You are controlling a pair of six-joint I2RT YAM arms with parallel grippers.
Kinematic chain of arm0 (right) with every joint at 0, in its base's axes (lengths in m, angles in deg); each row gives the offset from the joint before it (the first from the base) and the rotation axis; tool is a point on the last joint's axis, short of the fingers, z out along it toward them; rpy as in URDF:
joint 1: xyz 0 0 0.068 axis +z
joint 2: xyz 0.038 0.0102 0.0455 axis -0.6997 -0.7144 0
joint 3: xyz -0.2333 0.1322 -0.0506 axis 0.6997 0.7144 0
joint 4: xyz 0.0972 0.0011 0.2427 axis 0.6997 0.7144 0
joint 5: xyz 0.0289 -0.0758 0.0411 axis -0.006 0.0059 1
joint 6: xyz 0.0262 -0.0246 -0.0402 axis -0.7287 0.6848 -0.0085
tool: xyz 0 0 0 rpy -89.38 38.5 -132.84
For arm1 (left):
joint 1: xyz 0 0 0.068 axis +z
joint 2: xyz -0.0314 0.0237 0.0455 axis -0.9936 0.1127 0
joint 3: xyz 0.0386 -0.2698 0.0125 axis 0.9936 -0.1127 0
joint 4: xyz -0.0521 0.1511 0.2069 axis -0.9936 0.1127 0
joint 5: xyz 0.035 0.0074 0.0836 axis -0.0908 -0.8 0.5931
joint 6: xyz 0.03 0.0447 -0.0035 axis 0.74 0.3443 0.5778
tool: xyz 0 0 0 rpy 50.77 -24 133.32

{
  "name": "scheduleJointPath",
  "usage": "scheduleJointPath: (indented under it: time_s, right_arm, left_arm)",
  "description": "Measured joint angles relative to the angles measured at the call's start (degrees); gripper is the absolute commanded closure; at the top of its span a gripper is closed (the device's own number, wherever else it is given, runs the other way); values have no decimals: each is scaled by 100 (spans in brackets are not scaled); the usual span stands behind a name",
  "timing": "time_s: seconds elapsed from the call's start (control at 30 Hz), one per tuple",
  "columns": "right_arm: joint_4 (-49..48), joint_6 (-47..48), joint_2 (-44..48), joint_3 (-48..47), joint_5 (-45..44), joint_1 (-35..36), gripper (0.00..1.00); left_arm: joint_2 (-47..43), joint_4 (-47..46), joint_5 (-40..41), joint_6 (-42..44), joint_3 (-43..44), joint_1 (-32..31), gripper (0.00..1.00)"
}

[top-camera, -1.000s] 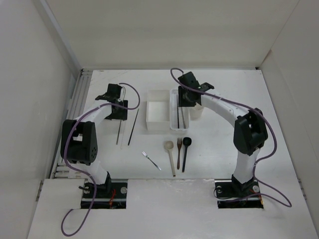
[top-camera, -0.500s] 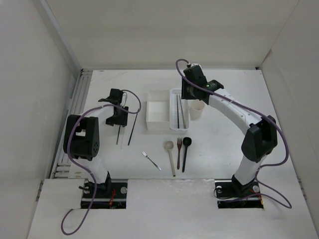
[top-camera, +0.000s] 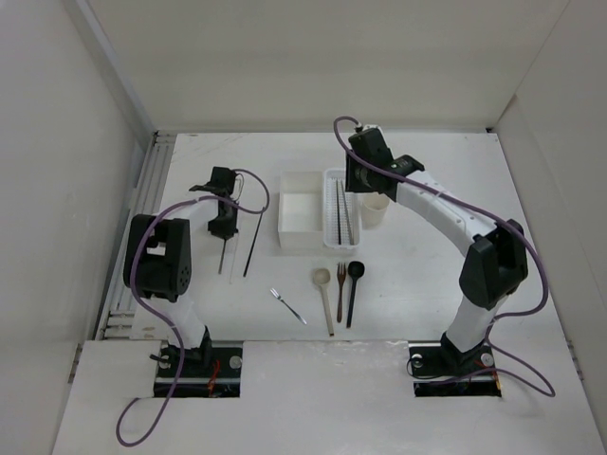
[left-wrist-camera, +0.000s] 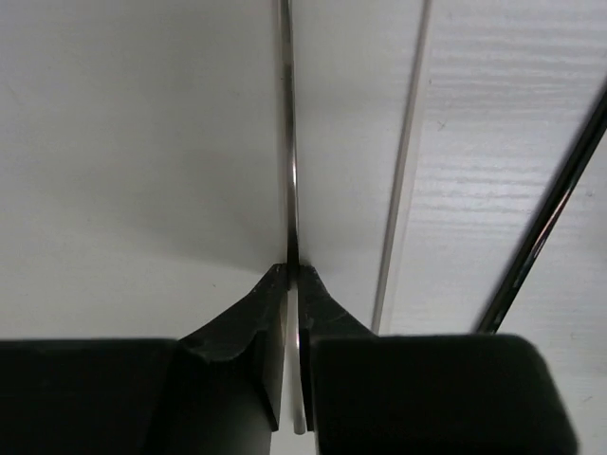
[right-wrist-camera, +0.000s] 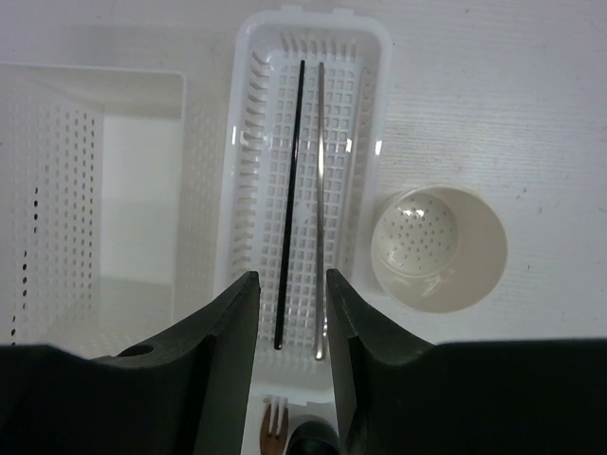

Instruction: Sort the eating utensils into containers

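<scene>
White table (top-camera: 427,284), silvery chopstick (left-wrist-camera: 288,142), perforated tray (right-wrist-camera: 365,114)

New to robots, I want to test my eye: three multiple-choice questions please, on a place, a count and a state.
1. Which container holds chopsticks? A box B tray C cup
2. How many spoons are there? A two B three C five
3. The left gripper is: A wide open B out of view C pinching a chopstick

Answers: 1 B, two lie in the tray, while the box and cup are empty. 2 A, a pale spoon and a black spoon. 3 C, its fingers pinch the thin stick.
</scene>
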Motion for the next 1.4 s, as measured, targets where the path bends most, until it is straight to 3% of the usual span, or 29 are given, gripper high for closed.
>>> scheduleJointPath:
  time_s: [0.37,0.4,0.43,0.5,0.53,0.57,0.67,0.87,1.1,1.3,1.4]
  right_arm:
    - [-26,79,125,33,-35,0,59]
    - [-70,122,164,44,0,0,55]
    - [-190,188,229,96,79,4,43]
    - [-498,352,437,280,323,26,32]
    - [-699,463,581,404,487,42,19]
    - [-911,562,730,516,708,87,13]
    - [-1519,883,979,531,1325,348,9]
    - [-2179,1259,459,-717,2754,885,11]
    - [-2581,798,-459,-1646,3456,887,20]
    - [-2538,413,-822,-1589,3386,892,31]
    - [-2549,284,-802,-1506,3193,892,50]
  left_arm:
    - [52,299,-756,33,286,487,100]
    - [50,428,-828,20,448,566,100]
    - [31,509,-896,0,656,634,100]
    - [-44,664,-1029,-50,1266,739,100]
    - [-98,654,-1095,-94,1609,756,100]
    - [-181,605,-1180,-146,1902,758,100]
    - [-581,398,-1488,-341,2780,673,100]
    - [-1150,70,-2323,-1021,3856,192,100]
    - [-979,94,-2671,-1565,3998,-439,100]
    - [-833,216,-2667,-1690,4015,-769,100]
    - [-826,236,-2651,-1716,4068,-800,100]
